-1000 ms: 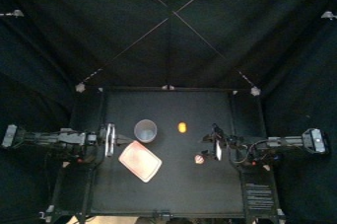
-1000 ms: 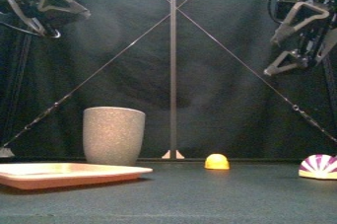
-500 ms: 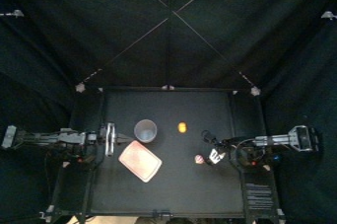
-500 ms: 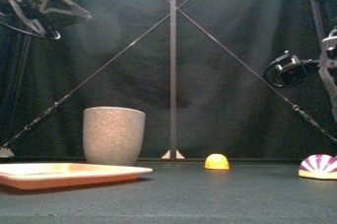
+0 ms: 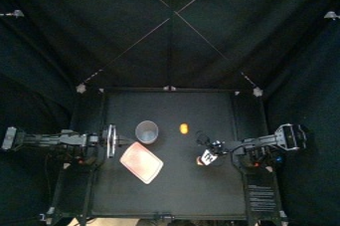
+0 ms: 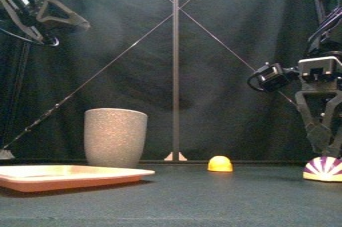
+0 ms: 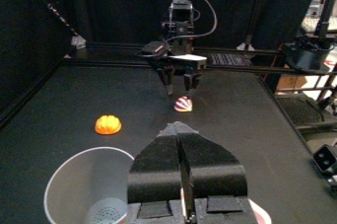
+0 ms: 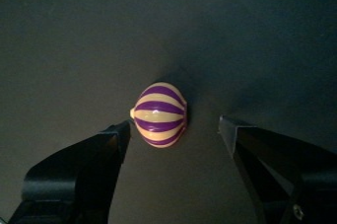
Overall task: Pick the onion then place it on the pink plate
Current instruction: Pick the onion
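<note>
Table, black and wide, holds it all. Pink plate lies well away from the right claw, over near the left claw, which is pressed together and up high. Grey cup stands near that left claw too. The right claw is spread apart. The onion sits right under it, between its two jaws, and I think not touching them. The onion is a little striped dome. It looks light, hard and smooth, so it may slip. I would pinch it low, across its fat middle. A small orange toy sits farther from the right claw.
</note>
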Robot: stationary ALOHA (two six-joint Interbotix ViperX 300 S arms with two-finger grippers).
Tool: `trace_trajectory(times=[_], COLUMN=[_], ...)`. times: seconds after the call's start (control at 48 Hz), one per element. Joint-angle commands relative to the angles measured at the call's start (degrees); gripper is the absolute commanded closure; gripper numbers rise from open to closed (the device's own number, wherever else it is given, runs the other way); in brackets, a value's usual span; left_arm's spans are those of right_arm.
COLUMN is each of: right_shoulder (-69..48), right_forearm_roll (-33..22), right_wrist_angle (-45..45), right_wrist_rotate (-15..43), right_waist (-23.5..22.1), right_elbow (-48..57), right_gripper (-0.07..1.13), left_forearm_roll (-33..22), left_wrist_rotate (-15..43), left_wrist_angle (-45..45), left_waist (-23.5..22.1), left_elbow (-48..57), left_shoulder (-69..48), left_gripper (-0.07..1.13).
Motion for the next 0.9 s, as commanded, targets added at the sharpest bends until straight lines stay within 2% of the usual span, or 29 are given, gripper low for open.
trace_trajectory(times=[0.021,0.271,0.604,0.896], right_shoulder=[0.44,3.87,9.23,9.4], right_forearm_roll=[-1.49,-3.69,-5.01,-4.66], right_wrist_angle=[-2.11,-5.45,-5.19,-3.08], right_wrist_rotate=[3.16,6.86,7.12,7.21], right_waist=[2.02,3.6,4.22,5.36], right_elbow=[-1.05,-1.23,-2.81,-2.37], right_gripper=[0.02,0.02,0.04,0.22], left_forearm_roll=[0.0,-0.09,-0.09,-0.09], left_wrist_rotate=[0.09,0.0,0.0,0.0], left_wrist_angle=[-0.26,-0.26,-0.26,-0.26], left_waist=[0.7,1.85,1.85,1.67], left_elbow=[-0.7,-0.35,-0.26,-0.09], left_shoulder=[0.26,0.26,0.26,0.09], left_gripper=[0.96,0.96,0.96,0.96])
